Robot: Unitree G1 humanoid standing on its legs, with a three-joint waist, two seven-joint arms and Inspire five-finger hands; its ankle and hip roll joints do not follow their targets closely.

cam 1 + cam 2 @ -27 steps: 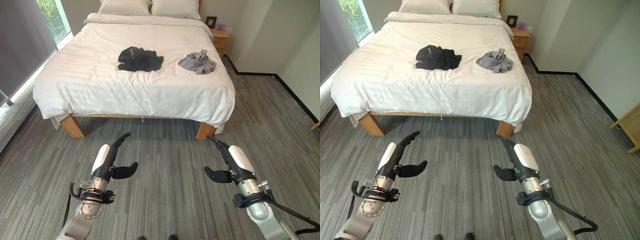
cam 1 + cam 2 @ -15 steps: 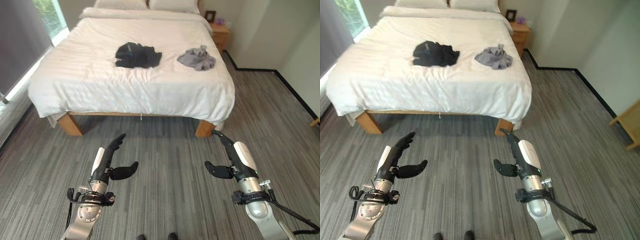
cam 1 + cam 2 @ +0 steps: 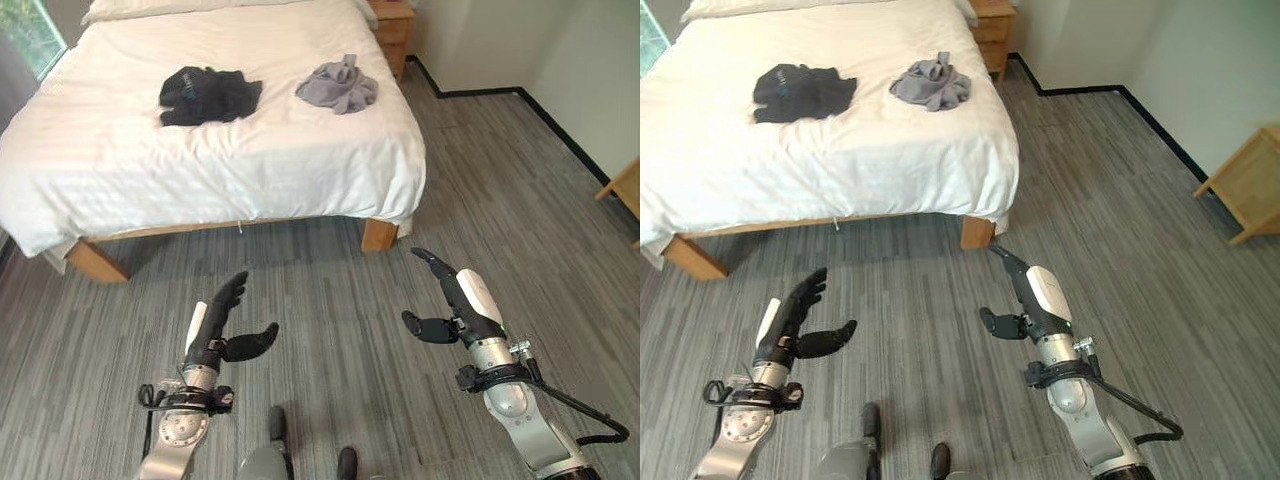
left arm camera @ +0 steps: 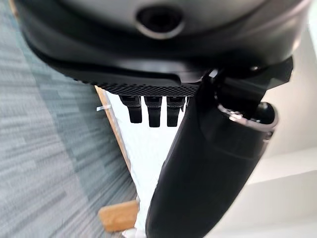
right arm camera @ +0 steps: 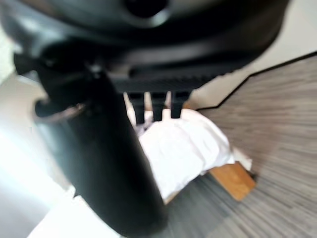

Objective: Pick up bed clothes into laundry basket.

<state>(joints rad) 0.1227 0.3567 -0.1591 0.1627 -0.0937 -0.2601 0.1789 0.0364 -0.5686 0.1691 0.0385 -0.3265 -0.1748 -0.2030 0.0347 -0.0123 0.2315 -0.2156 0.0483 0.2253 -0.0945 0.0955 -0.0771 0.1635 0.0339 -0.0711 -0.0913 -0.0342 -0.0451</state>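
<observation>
Two crumpled garments lie on one bed: a black crumpled garment (image 3: pixel 209 95) and a light grey crumpled garment (image 3: pixel 338 86), both resting on top of the wide white-sheeted bed with wooden legs (image 3: pixel 150 170). The black one sits near the middle of the bed's width; the grey one lies beside it, apart from it, closer to the bed's right edge and a little nearer the headboard end. Neither garment touches a hand.

Two hands hang over the grey striped carpet floor (image 3: pixel 330 290), short of the bed's foot end and well apart from both garments. The left hand (image 3: pixel 222 322) has its fingers stretched straight toward the bed with the thumb spread sideways, empty. The right hand (image 3: pixel 448 298) is held the same way, fingers straight and thumb jutting inward, empty too.

One wooden nightstand (image 3: pixel 994 22) stands just beside the bed's far right corner. One light wooden piece of furniture (image 3: pixel 1248 180) shows at the right of the room, far from the bed; the right eye view shows more of it than the left eye view does.

From the left wrist view, straight fingertips (image 4: pixel 154 112) point at the bed's white edge and a wooden leg; the right wrist view shows the bed's corner and a leg past its own straight fingertips (image 5: pixel 158 106).
</observation>
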